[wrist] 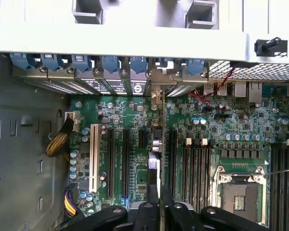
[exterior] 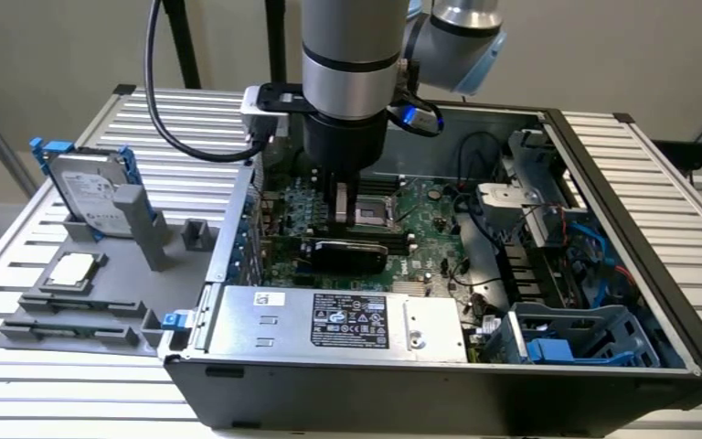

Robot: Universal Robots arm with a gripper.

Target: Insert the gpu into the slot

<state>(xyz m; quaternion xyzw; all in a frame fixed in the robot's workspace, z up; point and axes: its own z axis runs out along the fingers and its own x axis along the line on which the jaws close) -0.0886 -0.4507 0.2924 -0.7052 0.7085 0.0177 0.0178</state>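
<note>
Tool (wrist: 159, 196) apparently grips gpu (wrist: 155, 159).

The pincer (wrist: 159, 211) clamps the gpu (wrist: 157, 159), seen edge-on over the green motherboard (wrist: 135, 108). Black memory slots (wrist: 195, 168) lie between the gpu and the CPU socket (wrist: 238, 197); a white slot (wrist: 94, 154) sits farther from that socket.

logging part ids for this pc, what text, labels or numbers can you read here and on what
Nothing reads clearly enough to quote.
Black label on the power supply: print and logos too small.
White sticker on the power supply: too small.
Hard drive label: blurred.
Motherboard markings: too small.
Gpu: no text seen.
</note>
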